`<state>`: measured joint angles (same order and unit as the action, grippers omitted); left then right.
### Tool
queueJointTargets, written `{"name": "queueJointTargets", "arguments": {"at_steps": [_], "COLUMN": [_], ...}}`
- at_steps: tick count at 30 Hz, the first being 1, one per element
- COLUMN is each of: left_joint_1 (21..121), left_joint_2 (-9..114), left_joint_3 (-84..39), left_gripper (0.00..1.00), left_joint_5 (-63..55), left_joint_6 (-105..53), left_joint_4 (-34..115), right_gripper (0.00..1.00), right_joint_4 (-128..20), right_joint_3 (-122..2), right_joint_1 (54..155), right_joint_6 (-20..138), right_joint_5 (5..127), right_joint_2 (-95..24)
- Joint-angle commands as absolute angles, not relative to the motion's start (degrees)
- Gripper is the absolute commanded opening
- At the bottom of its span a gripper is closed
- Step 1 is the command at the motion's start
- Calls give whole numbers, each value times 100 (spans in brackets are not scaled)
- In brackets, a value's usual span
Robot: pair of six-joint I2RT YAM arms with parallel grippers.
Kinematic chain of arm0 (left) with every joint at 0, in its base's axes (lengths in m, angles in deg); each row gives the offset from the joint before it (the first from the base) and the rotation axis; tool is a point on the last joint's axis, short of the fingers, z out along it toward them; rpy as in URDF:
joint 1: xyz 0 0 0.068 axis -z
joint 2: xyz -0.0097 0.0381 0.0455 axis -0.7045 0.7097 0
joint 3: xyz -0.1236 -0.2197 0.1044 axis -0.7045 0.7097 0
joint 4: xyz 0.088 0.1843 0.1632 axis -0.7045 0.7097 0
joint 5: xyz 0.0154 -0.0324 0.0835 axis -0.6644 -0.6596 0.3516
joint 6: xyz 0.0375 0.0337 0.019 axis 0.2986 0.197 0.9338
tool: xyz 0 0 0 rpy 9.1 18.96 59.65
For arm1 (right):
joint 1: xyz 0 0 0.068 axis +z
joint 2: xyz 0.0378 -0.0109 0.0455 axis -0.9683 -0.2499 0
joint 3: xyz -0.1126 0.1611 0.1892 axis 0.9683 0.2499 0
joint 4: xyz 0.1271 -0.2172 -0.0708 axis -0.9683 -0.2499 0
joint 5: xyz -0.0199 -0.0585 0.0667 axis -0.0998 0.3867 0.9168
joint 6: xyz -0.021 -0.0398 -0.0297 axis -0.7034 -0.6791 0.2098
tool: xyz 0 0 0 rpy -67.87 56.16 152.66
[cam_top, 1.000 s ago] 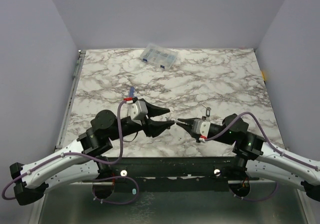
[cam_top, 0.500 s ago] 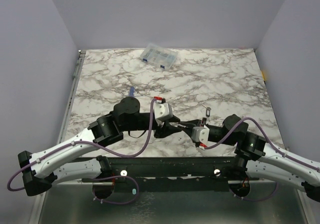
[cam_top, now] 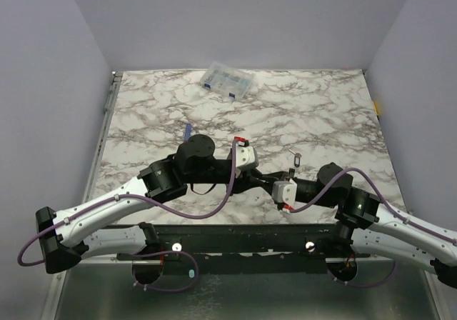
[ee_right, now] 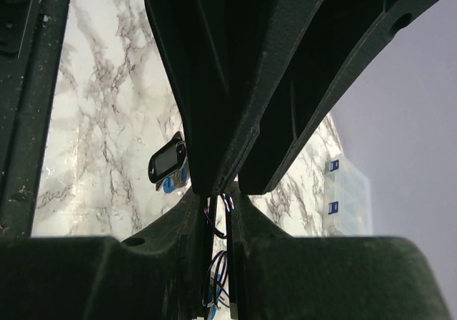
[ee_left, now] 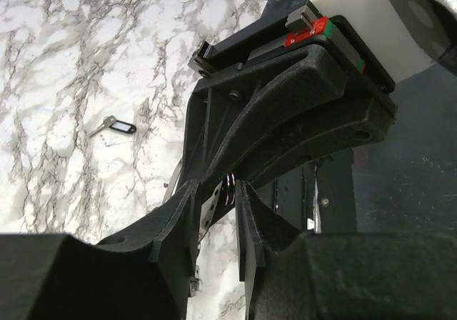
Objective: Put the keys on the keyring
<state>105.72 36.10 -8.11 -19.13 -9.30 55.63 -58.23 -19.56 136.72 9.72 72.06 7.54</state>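
My two grippers meet tip to tip at the table's near middle. My right gripper (cam_top: pixel 266 184) is shut on the thin grey keyring (ee_right: pixel 220 220), whose wire loops show in the narrow gap of its jaws (ee_right: pixel 220 202). Keys with black and blue tags (ee_right: pixel 168 164) hang beside it. My left gripper (cam_top: pixel 254 179) faces it with its jaws a little apart (ee_left: pixel 216 191). The ring's wire (ee_left: pixel 230 186) shows just past its tips. One loose key with a black tag (cam_top: pixel 295 159) lies on the marble, also in the left wrist view (ee_left: pixel 121 128).
A clear plastic compartment box (cam_top: pixel 227 81) stands at the back of the marble table (cam_top: pixel 321 113); it also shows in the right wrist view (ee_right: pixel 350 191). A slim blue screwdriver (cam_top: pixel 188 130) lies behind the left arm.
My left arm has swung right. Its gripper went from half open to a little open at the right gripper's tips. The right gripper drew back slightly.
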Motion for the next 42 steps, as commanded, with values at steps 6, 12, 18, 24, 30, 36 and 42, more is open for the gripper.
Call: {"name": "queueJointTargets", "arguments": {"at_steps": [6, 12, 18, 24, 30, 36, 42], "left_joint_1": [10592, 10630, 10763, 10989, 11177, 11237, 11234], "left_joint_2": [3763, 3716, 3651, 3569, 3532, 3348, 2882], "left_joint_3": [-971, -882, -736, -533, -409, -195, 61], "left_gripper": [23, 21, 28, 23, 0, 0, 0], "left_joint_5": [-1817, -1545, -1043, -400, 91, 302, 520], "left_joint_6": [-793, -673, -395, -116, 174, 279, 220], "left_joint_4": [5584, 5577, 5567, 5460, 5400, 5299, 4921], "right_gripper": [1, 1, 1, 1, 1, 1, 12], "right_joint_4": [-5596, -5665, -5614, -5568, -5418, -4997, -4589], "right_joint_3": [-2226, -2380, -2489, -2614, -2677, -2543, -2284], "right_joint_1": [13723, 13723, 13723, 13723, 13723, 13723, 13723], "right_joint_6": [1046, 1324, 1587, 1871, 2209, 2522, 2807], "right_joint_5": [7114, 6921, 6880, 6986, 7136, 7035, 6797], "right_joint_2": [652, 477, 393, 323, 317, 369, 516]}}
